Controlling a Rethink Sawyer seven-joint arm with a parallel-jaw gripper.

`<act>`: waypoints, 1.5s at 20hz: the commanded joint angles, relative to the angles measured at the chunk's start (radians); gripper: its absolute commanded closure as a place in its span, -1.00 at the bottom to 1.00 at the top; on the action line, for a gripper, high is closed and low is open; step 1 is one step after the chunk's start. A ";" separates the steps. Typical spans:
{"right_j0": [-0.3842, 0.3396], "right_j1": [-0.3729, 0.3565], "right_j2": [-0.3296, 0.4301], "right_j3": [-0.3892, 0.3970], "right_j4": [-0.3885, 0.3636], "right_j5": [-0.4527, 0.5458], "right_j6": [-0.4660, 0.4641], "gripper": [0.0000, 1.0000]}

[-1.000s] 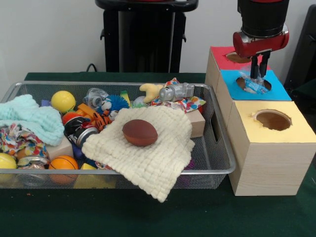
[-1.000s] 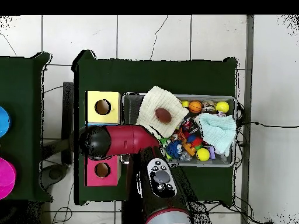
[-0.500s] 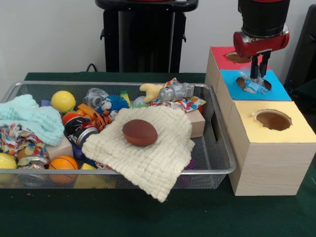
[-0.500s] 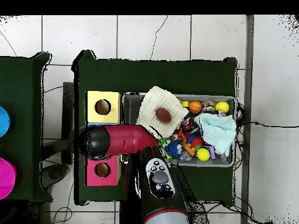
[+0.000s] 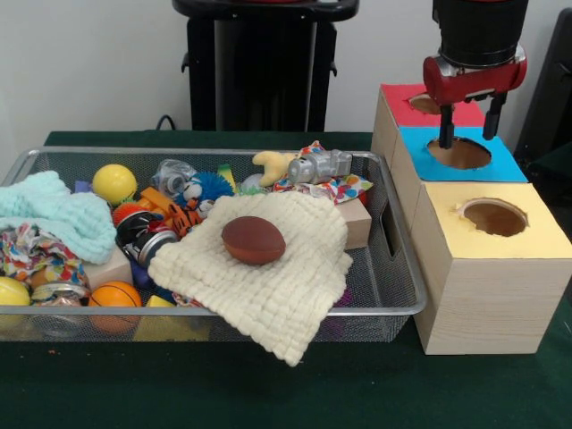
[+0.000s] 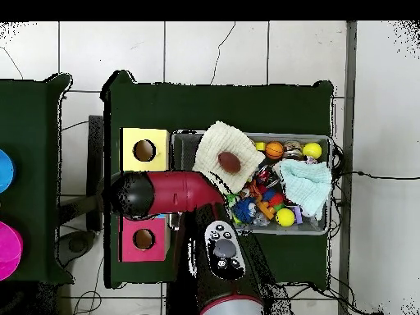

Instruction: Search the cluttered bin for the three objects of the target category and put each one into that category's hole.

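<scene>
My gripper [image 5: 465, 134] hangs spread and empty over the blue-topped wooden box's round hole [image 5: 460, 153], upper right; remaining targets sit unidentified in the wire-mesh bin [image 5: 398, 290], where the cream knitted cloth [image 5: 268, 268] could snag my fingers.

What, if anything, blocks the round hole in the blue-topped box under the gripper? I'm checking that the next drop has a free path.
Nothing visible does. The gripper hangs open just above the round hole in the blue-topped wooden box, and nothing lies across the opening or on its rim.
</scene>
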State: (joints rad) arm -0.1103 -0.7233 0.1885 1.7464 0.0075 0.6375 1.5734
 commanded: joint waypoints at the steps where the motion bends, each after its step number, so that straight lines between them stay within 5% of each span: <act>1: -0.005 0.024 -0.034 -0.076 0.026 0.049 0.199 -1.00; 14: -0.001 -0.002 -0.049 -0.068 0.025 0.008 0.185 -1.00; 30: -0.092 -0.025 -0.027 -0.080 -0.016 -0.005 0.075 -1.00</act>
State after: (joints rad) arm -0.1517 -0.7583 0.1438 1.6985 0.0065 0.6378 1.5734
